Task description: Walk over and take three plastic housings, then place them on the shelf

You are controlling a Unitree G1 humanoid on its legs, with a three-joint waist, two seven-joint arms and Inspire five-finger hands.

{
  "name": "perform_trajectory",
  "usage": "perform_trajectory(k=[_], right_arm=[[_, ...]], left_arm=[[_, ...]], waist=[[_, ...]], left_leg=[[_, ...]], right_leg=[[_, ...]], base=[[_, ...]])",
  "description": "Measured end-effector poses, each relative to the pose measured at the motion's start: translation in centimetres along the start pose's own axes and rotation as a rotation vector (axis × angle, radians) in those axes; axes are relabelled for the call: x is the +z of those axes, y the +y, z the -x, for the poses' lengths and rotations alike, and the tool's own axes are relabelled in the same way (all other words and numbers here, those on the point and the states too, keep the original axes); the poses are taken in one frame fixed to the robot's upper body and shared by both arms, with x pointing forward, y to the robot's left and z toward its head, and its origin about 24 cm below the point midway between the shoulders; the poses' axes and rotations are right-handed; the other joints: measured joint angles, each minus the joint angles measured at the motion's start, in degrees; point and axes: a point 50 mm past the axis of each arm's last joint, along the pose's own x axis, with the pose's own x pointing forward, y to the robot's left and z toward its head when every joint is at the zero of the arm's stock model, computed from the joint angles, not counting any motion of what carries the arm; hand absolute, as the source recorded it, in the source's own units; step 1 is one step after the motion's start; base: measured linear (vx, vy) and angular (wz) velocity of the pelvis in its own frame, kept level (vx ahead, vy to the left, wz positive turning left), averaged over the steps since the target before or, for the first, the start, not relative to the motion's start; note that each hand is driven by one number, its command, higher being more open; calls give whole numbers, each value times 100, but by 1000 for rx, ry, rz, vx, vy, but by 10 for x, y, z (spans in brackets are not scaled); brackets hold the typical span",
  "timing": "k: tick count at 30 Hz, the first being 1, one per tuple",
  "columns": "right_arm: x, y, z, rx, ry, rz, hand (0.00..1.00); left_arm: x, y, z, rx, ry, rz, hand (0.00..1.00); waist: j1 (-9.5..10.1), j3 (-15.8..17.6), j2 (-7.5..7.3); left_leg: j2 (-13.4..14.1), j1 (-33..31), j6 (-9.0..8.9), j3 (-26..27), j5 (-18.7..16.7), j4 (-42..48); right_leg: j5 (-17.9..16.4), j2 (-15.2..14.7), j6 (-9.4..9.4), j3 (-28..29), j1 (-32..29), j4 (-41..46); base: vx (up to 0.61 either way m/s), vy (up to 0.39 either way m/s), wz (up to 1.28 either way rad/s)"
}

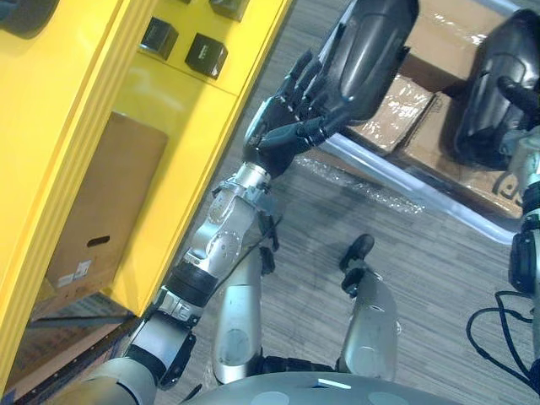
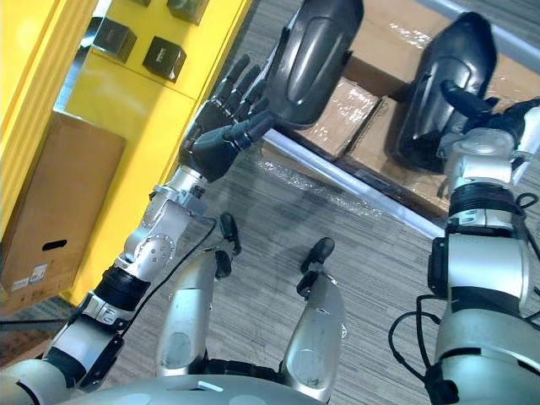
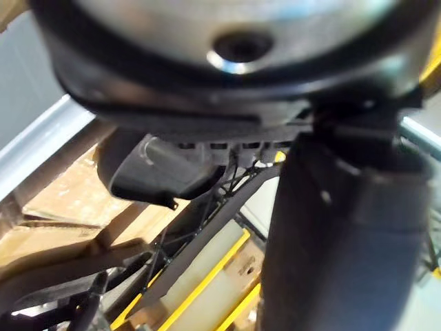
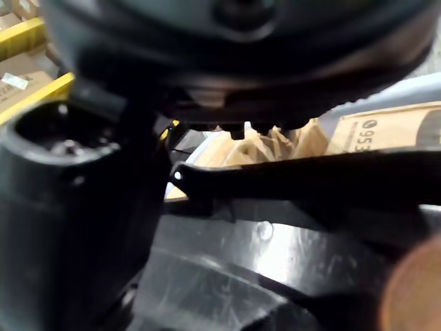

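Right eye view has the left hand [image 2: 215,143] raised beside the yellow shelf [image 2: 110,101], its fingers [image 2: 240,84] reaching up along the near edge of a dark housing [image 2: 314,55] and its thumb spread out below, so the hand is open against the edge. That housing rests on the wrapped cartons [image 2: 342,114] that lie inside a grey rail [image 2: 354,181] on the floor [image 2: 278,211]. The right hand [image 2: 489,118] is up at the view's right side, one dark digit curled across the face of a second housing [image 2: 426,118] but not gripping it. This one also lies on the cartons. The two housings are well apart, with cartons showing between them. Right wrist view shows a glossy dark surface lying close against that hand. On the shelf, two small black boxes [image 2: 164,57] [image 2: 112,38] sit on the upper level near its front edge, just beside each other. A brown cardboard box [image 2: 59,194] with a hand slot stands on the level below. The housing by the left hand is near the shelf's front edge but not touching it.
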Motion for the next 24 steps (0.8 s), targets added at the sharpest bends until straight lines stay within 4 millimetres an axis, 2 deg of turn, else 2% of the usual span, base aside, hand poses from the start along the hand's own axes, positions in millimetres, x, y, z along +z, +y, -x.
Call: perform_trajectory(k=[1,5,11,14,19,22,23,24], right_arm=[[0,0,0,2,10,31,0],[-3,-5,-1,-20,40,113,0],[-2,-39,-10,-138,81,221,0],[-3,-45,-11,-160,87,254,0],[-20,-46,-13,-120,158,231,0],[-22,-47,-15,-113,136,209,0],[-26,-48,-15,-117,140,217,0],[-29,-48,-15,-118,144,224,0]], left_arm=[[0,1,1,4,-1,11,100],[-1,2,3,11,1,18,100],[-2,9,15,58,-22,67,100],[-4,14,21,83,-17,75,100],[-4,19,26,124,-39,100,100],[-1,27,35,202,-74,102,100],[2,37,44,270,-101,100,100],[3,40,47,290,-109,99,100]], waist=[[10,0,0],[20,0,2],[86,-6,17],[90,-8,22],[138,-12,136],[142,-18,259],[131,-33,323],[133,-33,323]], left_leg=[[0,-34,-3,-23,23,-2],[-42,-85,0,-76,42,-11],[-94,-93,-65,-134,143,-189],[-105,-78,-73,-149,214,-285],[-126,-37,-49,-199,350,-397],[-164,-4,-56,-242,361,-400],[-167,53,-72,-298,373,-417],[-169,88,-83,-307,382,-441]], right_leg=[[-8,0,-5,-18,-23,17],[-86,-78,-12,-67,-76,161],[-121,-107,-44,-146,-114,197],[-127,-99,-55,-164,-132,200],[-159,-88,-91,-199,-125,236],[-207,-101,-93,-226,-86,298],[-266,-103,-97,-280,-7,323],[-282,-103,-99,-285,21,336]], base=[[37,-61,10],[29,-46,12],[24,-40,6],[44,-52,3],[44,-53,3],[27,-29,7],[32,-51,12],[33,-57,12]])
